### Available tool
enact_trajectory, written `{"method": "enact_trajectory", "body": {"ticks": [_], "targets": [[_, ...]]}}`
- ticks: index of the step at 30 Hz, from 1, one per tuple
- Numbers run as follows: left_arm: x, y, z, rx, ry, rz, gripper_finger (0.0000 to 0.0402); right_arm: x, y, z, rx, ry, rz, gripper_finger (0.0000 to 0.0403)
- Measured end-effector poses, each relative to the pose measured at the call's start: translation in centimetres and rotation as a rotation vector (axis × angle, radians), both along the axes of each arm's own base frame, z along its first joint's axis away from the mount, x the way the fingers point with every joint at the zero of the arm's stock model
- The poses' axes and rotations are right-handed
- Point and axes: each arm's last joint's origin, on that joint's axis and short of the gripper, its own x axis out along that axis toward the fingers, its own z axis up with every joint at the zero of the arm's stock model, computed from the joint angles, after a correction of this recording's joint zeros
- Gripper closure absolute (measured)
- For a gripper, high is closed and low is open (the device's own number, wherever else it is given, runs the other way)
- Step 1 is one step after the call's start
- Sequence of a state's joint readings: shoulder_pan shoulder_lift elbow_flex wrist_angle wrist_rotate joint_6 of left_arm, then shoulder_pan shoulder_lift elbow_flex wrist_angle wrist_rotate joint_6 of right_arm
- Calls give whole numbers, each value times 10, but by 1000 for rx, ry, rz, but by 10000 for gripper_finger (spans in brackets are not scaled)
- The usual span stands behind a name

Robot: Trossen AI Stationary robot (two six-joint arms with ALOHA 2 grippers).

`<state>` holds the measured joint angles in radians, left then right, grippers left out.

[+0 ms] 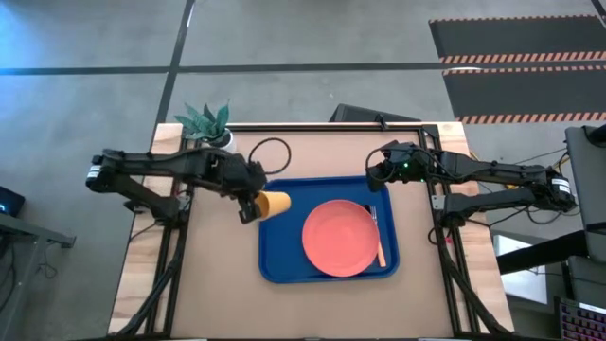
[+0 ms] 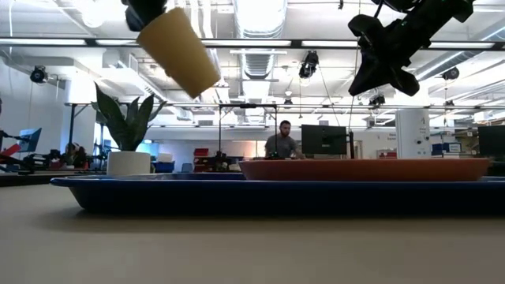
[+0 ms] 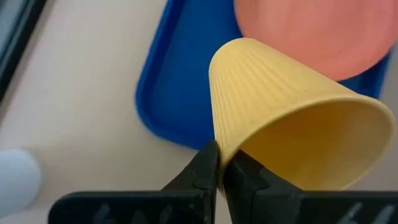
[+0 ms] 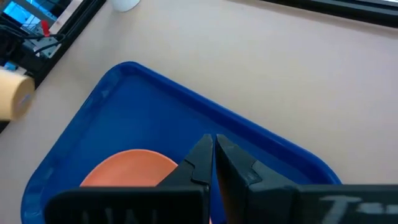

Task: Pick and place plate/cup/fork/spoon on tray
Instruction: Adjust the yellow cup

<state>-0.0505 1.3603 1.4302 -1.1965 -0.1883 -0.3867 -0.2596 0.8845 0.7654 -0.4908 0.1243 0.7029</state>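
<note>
The left claw [image 1: 250,210] is pinched tight on the rim of the yellow cup [image 1: 275,204], held tipped sideways in the air high over the blue tray's [image 1: 284,265] back-left corner, beside the plate [image 1: 339,238]

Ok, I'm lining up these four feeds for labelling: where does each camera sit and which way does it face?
High view: overhead, straight down on the table; both arms show.
Low view: at tabletop height, level across the tray into the room; both arms hang in from above.
Left wrist view: on the left arm, past the left claw, shut on the cup.
Right wrist view: on the right arm, past the shut right claw.
All four share the tray and the plate.
</note>
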Motion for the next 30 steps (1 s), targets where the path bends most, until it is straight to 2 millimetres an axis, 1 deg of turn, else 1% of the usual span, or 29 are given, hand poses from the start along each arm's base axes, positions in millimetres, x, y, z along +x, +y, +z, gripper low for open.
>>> {"method": "enact_trajectory", "body": {"ticks": [2, 4, 9, 11, 13, 15, 20, 24, 27, 30], "targets": [[9, 2, 0, -28, 21, 1, 401, 0, 0, 0, -2, 1, -2, 394], [17, 7, -6, -52, 100, -4, 401, 0, 0, 0, -3, -1, -2, 394], [36, 19, -37, -87, 449, -90, 401, 0, 0, 0, -2, -1, -2, 394], [46, 22, -48, -82, 528, -136, 401, 0, 0, 0, -2, -1, -2, 394], [57, 26, -54, -72, 544, -190, 401, 0, 0, 0, -2, -1, -2, 394], [67, 30, -55, -49, 536, -222, 401, 0, 0, 0, -2, -1, -2, 394], [86, 46, -41, 1, 449, -242, 402, 0, 0, 0, -7, 2, 3, 394], [91, 67, -31, -16, 403, -217, 402, 0, 0, 0, -7, 3, 3, 394], [91, 80, -33, -50, 400, -192, 402, 0, 0, 0, -7, 5, 3, 394], [91, 88, -37, -76, 408, -196, 402, 0, 0, 0, -10, 7, 6, 394]]}}
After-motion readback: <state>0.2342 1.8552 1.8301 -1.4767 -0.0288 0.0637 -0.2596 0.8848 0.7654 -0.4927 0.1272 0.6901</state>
